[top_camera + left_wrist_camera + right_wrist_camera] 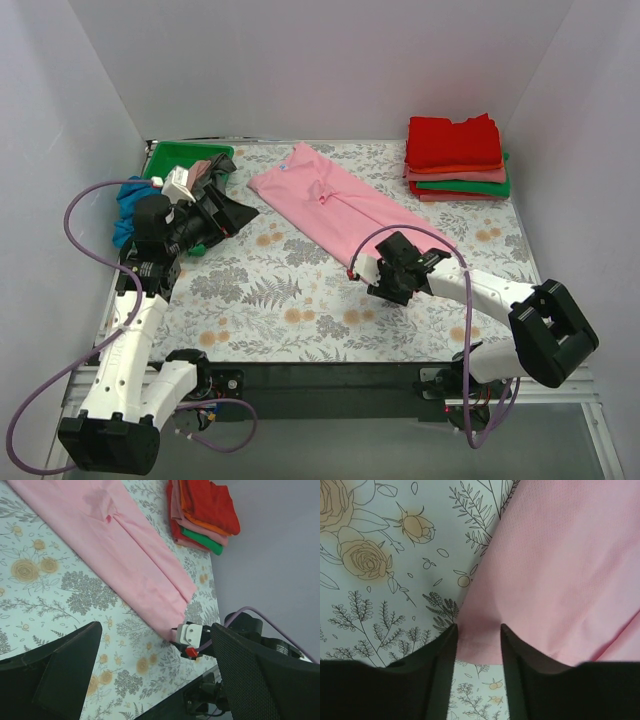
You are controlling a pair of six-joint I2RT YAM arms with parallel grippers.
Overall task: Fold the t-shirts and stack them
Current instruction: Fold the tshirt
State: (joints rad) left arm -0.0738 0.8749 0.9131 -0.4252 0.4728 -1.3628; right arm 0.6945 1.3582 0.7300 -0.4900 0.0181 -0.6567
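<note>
A light pink t-shirt (340, 205) lies folded into a long strip, diagonally across the middle of the table; it also shows in the left wrist view (125, 545) and the right wrist view (560, 570). My right gripper (362, 270) (477, 630) is low at the strip's near end, part open, with its jaws either side of the hem corner. My left gripper (238, 212) (155, 680) is wide open and empty, held above the table's left side. A stack of folded t-shirts (457, 160) (202, 510), red on top with salmon and green below, sits at the far right.
A bright green tray (172, 155) stands at the far left corner, with loose grey and salmon shirts (212, 170) spilling out and a blue shirt (128, 197) beside it. White walls enclose the floral table (290, 300) on three sides.
</note>
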